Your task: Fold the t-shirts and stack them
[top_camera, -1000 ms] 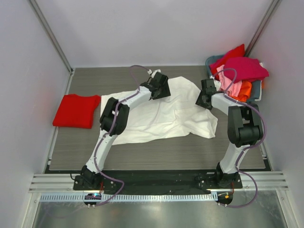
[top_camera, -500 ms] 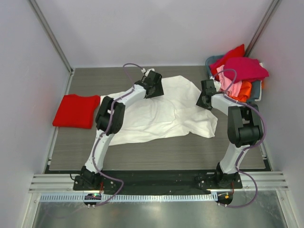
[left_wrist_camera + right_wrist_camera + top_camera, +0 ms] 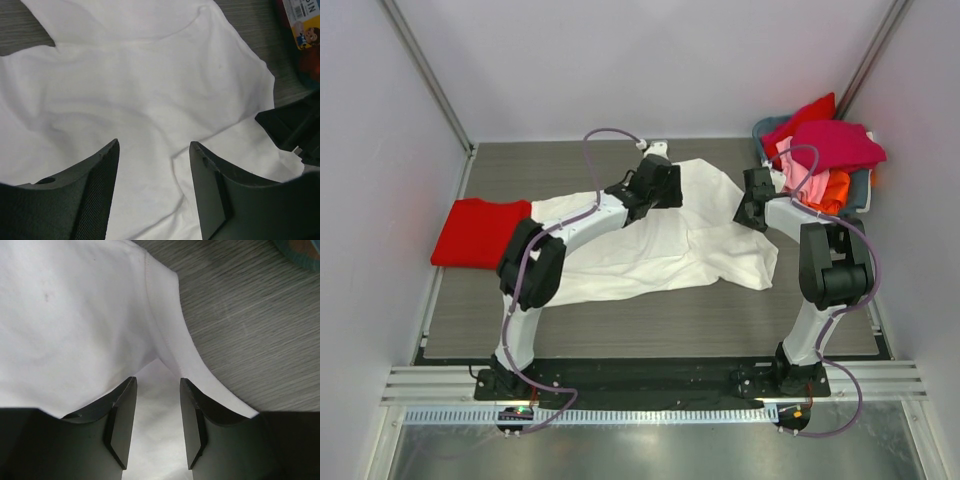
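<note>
A large white t-shirt [image 3: 660, 245] lies spread and rumpled in the middle of the table. Over its far part my left gripper [image 3: 665, 182] hovers open, and the left wrist view shows only white cloth [image 3: 150, 85] between its fingertips [image 3: 154, 150]. My right gripper [image 3: 752, 207] is open at the shirt's right edge, the jaws [image 3: 157, 387] standing apart over a hemmed fold of white cloth [image 3: 162, 305]. A plain red t-shirt [image 3: 480, 232] lies folded at the left. More t-shirts in red, magenta, pink and orange are heaped at the back right [image 3: 825, 150].
The grey-blue basket [image 3: 861, 188] under the heap stands in the back right corner, close behind my right arm. Walls enclose the table on the left, back and right. Bare grey table [image 3: 250, 325] shows right of the shirt's hem.
My left arm has swung, its elbow dropping to the left and its gripper shifting a little to the right over the white shirt. The right arm and the shirts have not moved.
</note>
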Tool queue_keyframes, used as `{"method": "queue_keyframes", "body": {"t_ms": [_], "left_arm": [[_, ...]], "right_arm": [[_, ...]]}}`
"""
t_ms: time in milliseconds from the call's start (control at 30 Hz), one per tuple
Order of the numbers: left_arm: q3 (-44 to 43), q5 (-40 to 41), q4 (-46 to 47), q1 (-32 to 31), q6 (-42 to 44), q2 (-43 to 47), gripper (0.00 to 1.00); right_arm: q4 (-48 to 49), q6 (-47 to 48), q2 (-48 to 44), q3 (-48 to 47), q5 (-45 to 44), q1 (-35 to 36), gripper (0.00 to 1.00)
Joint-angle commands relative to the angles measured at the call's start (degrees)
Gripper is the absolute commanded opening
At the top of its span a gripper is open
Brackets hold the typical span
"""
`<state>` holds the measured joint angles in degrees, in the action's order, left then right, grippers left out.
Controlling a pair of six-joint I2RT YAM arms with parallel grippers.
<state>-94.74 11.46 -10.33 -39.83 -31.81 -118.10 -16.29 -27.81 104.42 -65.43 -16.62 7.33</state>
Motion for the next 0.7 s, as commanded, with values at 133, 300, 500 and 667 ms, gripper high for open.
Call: {"method": "queue_keyframes", "body": {"t_ms": [133,300,500,667], "left_arm": [[0.9,-9.4,5.2,-0.8,-5.1,-2.8,0.57],[-1.0,-11.3,5.0,-1.8,-5.7,-5.3,0.51],[-2.2,-13.1,3.1,-2.4,-5.6,-7.1,0.48],[-3.6,-13.6,2.6,-2.7,-5.5,-8.4,0.45]], "right_arm": [[1.4,-0.3,1.7,-1.3,-1.2,0.1,0.42],[1.3,-0.2,0.5,-0.8,-1.9,0.1,0.27],[1.4,-0.2,-0.8,-0.5,-2.5,0.1,0.27],[1.3,-0.1,-1.0,-0.6,-2.5,0.1,0.30]]}}
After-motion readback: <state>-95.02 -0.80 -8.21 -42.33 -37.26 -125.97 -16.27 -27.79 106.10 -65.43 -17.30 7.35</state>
